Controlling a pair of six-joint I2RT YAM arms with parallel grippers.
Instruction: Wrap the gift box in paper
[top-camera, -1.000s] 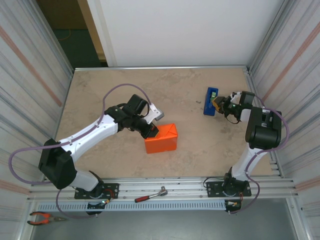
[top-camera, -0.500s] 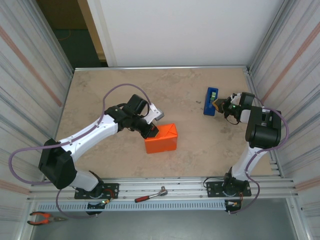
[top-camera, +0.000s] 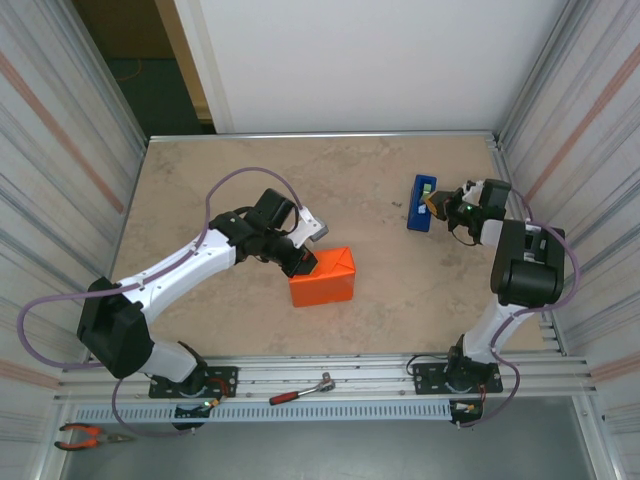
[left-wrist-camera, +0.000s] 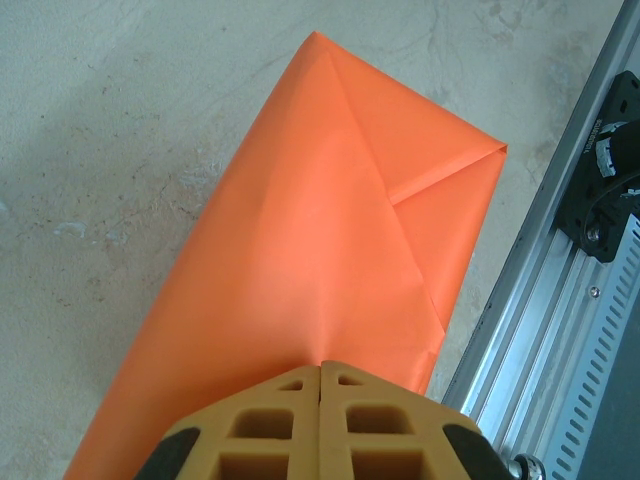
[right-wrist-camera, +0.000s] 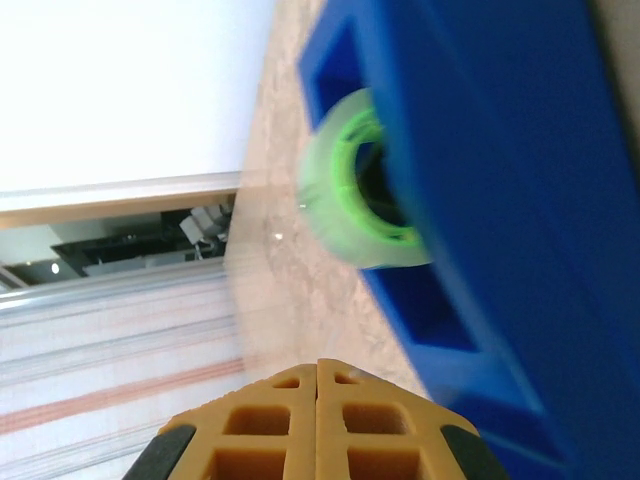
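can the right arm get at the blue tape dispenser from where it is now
Probably yes. The right gripper sits right next to the blue tape dispenser, with nothing between them. Its jaws are shut, so it would need to open before gripping.

- The gift box (top-camera: 322, 277) sits on the table (top-camera: 220, 190), near the middle and a bit toward the front.
- The paper (left-wrist-camera: 330, 220) lies folded over the box.
- The left gripper (top-camera: 300, 263) touches the box at its back left corner.
- The tape dispenser (top-camera: 421, 203) stands to the right of the box, well apart from it.
- A tape roll (right-wrist-camera: 360, 190) sits inside the dispenser.
- The right gripper (top-camera: 438, 206) is just beside the dispenser, on its right.
- A wrench (top-camera: 300, 390) lies on the rail (top-camera: 370, 370) in front of the box.
- Pliers (top-camera: 88, 435) lie far left of the wrench.
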